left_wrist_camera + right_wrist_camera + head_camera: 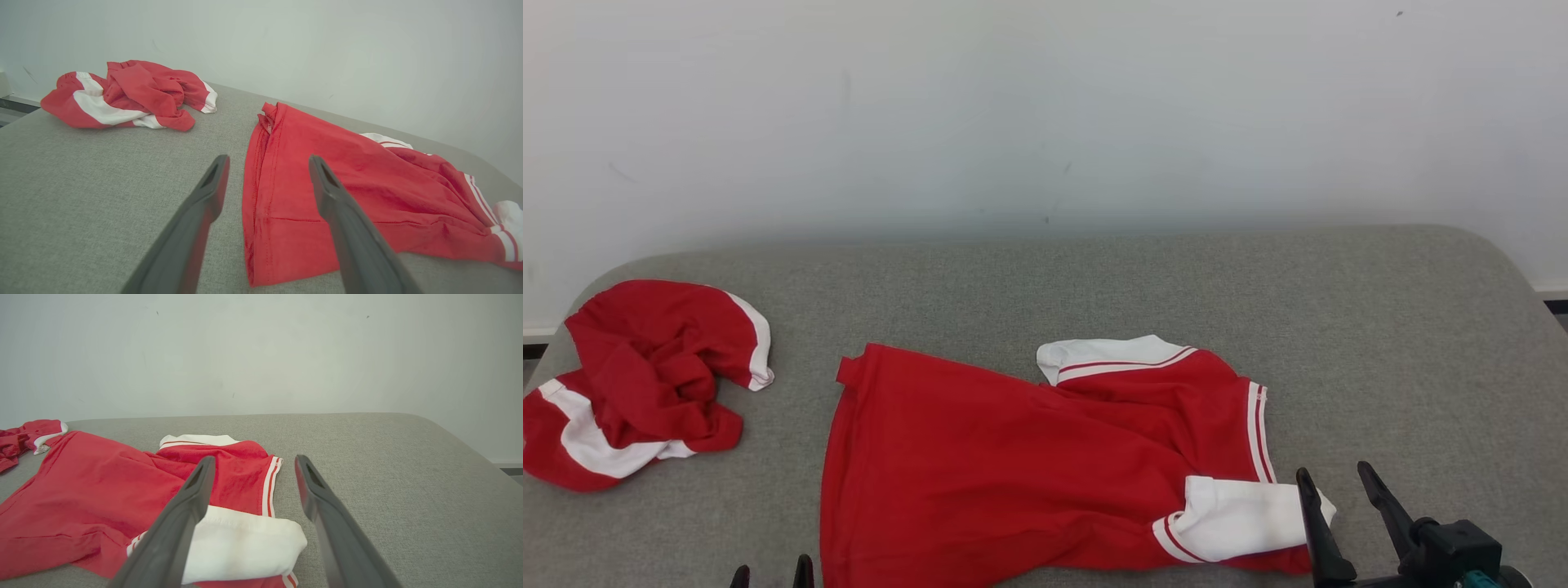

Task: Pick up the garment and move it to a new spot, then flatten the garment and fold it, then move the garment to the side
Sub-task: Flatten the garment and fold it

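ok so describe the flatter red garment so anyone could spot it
Start from the grey padded table against the white wall. Near its front edge, about the middle, lies the flatter red garment, spread out with white striped trim at its right end. The other red garment, at the table's left end, is bunched in a heap.

Spread left pincer (268,160) hovers over the red garment (367,175), a crumpled garment (130,94) beyond.
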Motion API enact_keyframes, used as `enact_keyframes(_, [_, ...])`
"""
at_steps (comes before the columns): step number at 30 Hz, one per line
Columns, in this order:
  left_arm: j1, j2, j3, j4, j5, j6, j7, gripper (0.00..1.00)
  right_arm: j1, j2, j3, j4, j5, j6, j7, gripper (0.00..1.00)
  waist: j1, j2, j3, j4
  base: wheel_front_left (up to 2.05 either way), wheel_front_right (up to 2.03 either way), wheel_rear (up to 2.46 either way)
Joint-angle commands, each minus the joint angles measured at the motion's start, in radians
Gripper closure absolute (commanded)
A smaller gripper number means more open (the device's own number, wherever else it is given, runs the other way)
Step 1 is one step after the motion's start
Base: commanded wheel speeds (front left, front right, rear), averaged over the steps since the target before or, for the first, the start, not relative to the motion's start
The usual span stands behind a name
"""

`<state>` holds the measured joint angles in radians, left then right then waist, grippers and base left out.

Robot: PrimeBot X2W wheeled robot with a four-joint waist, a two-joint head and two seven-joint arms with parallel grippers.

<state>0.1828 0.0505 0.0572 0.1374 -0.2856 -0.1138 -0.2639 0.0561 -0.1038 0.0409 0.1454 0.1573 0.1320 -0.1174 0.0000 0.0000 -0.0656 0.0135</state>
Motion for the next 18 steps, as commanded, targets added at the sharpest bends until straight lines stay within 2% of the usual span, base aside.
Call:
enact_keyframes(1, [0.000,0.000,-0.001,0.010,0.009,0.000,-0.001,0.00,-0.007,0.003,0.000,0.002,0.001,-0.003,-0.001,0.00,0.0000,0.0000,0.005,-0.001,0.00,0.00,0.00])
enact_keyframes(7, [-0.044,0.003,-0.033,0.082,-0.001,-0.005,0.013,0.00,-0.041,-0.001,-0.020,0.040,0.011,-0.003,0.039,0.00,0.0000,0.0000,0.030,-0.003,0.00,0.00,0.00])
enact_keyframes(13, [-0.136,0.004,-0.068,0.196,0.003,0.008,0.113,0.00,-0.091,-0.009,-0.024,0.103,0.017,-0.003,0.111,0.00,0.0000,0.0000,0.056,0.002,0.00,0.00,0.00])
enact_keyframes(18, [-0.211,0.012,-0.083,0.267,-0.003,0.013,0.182,0.00,-0.128,-0.016,-0.015,0.131,0.027,-0.003,0.126,0.00,0.0000,0.0000,0.082,-0.004,0.00,0.00,0.00])
